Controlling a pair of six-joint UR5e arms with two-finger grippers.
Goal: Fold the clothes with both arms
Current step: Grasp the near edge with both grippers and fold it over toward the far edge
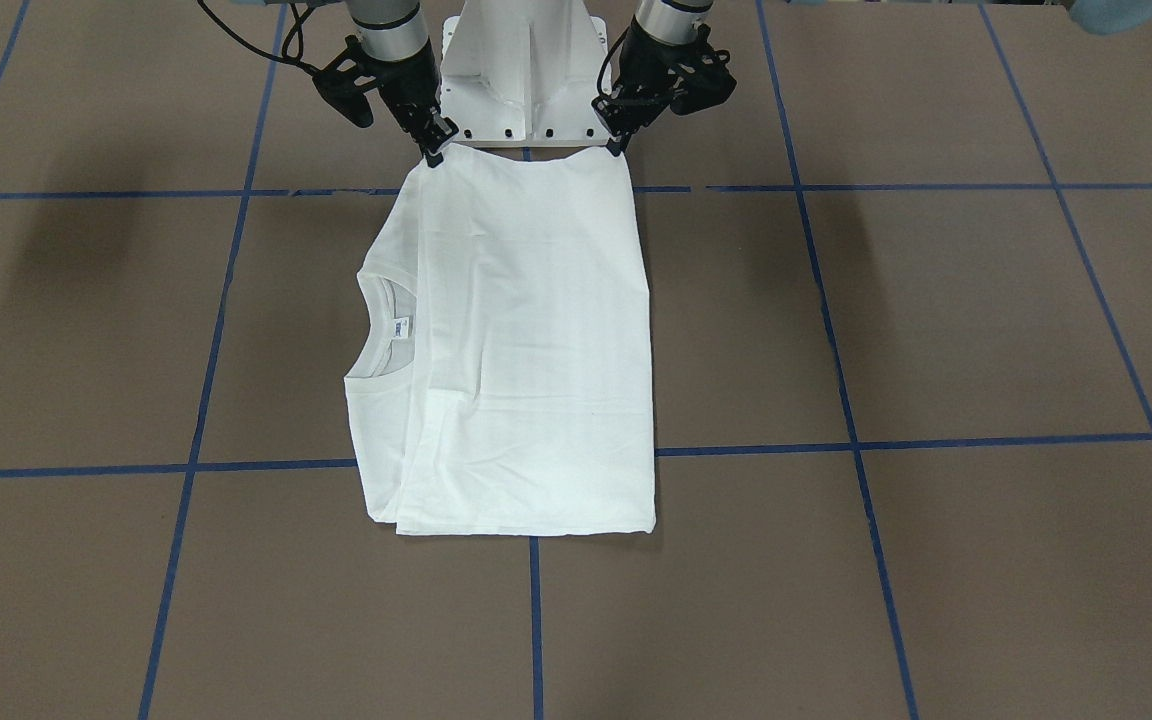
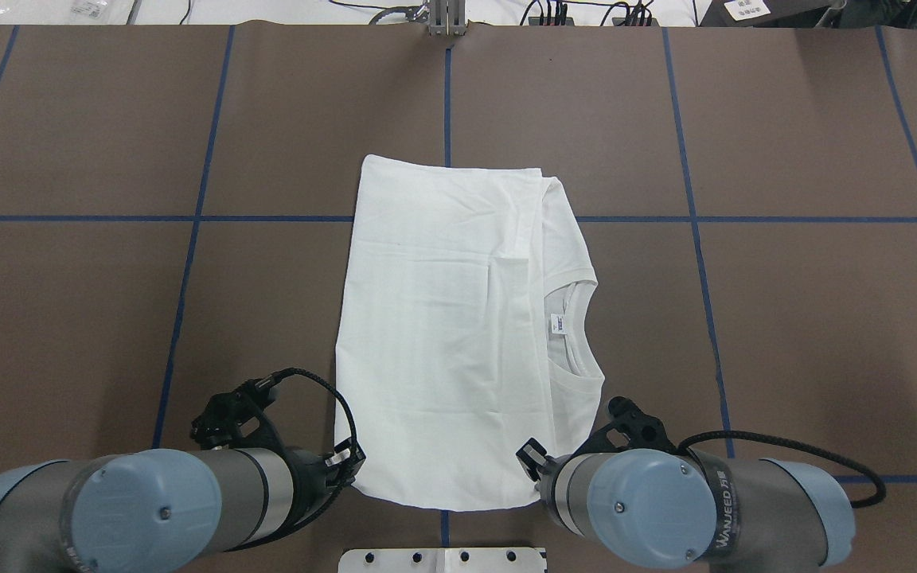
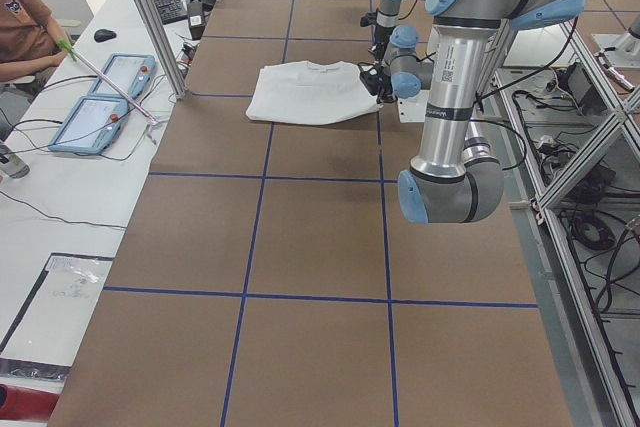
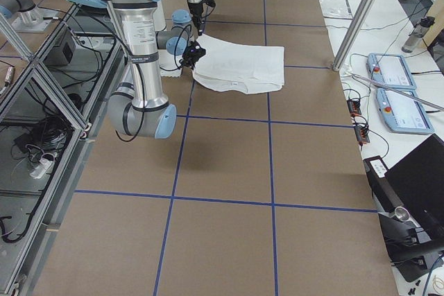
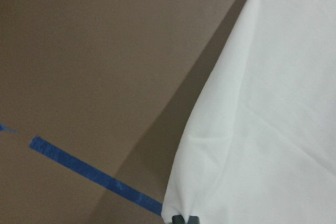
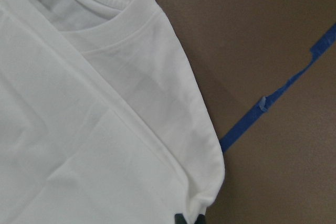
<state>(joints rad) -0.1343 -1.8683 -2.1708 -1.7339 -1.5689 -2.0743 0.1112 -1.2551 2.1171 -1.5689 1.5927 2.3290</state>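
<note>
Pinching the near left corner of the shirt (image 2: pixel 442 334), the left claw (image 1: pixel 618 146) has its two fingers drawn together on the cloth. The left wrist view shows only the dark fingertips (image 5: pixel 184 219) at the very edge of the fabric. The right claw (image 1: pixel 433 152) is closed the same way on the near right corner, and its tips show at the shoulder fold in the right wrist view. Each claw holds nothing but cloth.

The shirt lies on the brown table (image 2: pixel 108 318), in the middle between the two arms, with its near edge at the claws. That edge is just in front of the white base plate (image 2: pixel 442 559). From the right-hand side view this edge looks raised a little off the table, while the rest lies flat.

It is folded into a long, narrow shape. Its long axis runs straight away from the robot, along the blue tape line (image 2: pixel 447 95) down the middle of the table. The collar (image 2: pixel 582 318) opens sideways toward the robot's right, with the small label (image 2: pixel 558 324) showing inside it. The plain folded side lies toward the robot's left.
</note>
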